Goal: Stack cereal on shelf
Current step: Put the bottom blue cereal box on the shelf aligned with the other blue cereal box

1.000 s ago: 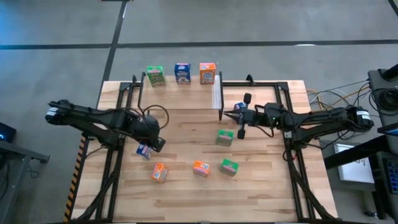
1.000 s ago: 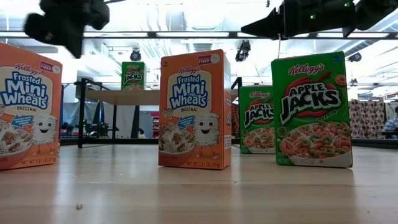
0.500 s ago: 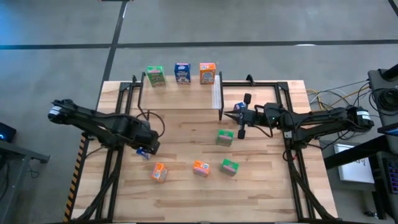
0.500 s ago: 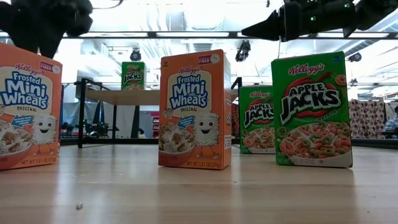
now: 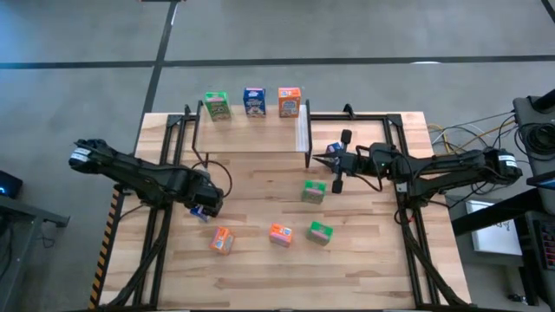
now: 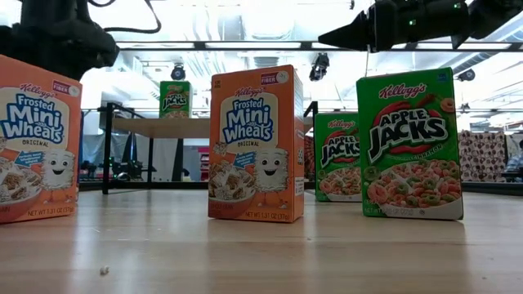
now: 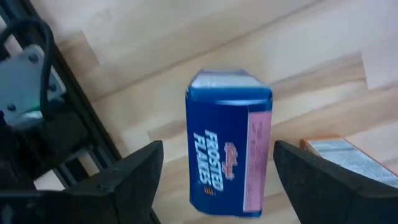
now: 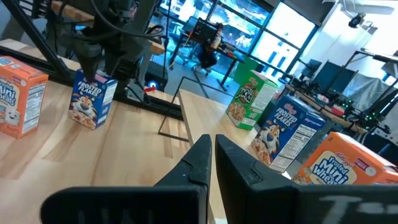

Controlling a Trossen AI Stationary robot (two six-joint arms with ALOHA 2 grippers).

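My left gripper (image 5: 205, 204) stands open at the table's left, over a blue cereal box (image 5: 202, 211). That box (image 7: 227, 155) stands upright on the table between the two fingers (image 7: 134, 180), which do not touch it as far as I can see. My right gripper (image 8: 213, 155) hovers shut above the table, right of the shelf (image 5: 251, 132), holding nothing. A green box (image 5: 217, 106), a blue one (image 5: 254, 101) and an orange one (image 5: 289, 101) stand along the shelf's far edge.
Loose boxes stand on the table: a green one (image 5: 314, 191) in the middle, two orange ones (image 5: 222, 240) (image 5: 279, 234) and another green one (image 5: 320, 232) nearer the front. Black frame rails (image 5: 156, 217) run along both sides of the table.
My left gripper has drawn back a little toward the table's left edge. Its fingers now stand apart on either side of the blue box, which has stayed upright in the same spot on the table.
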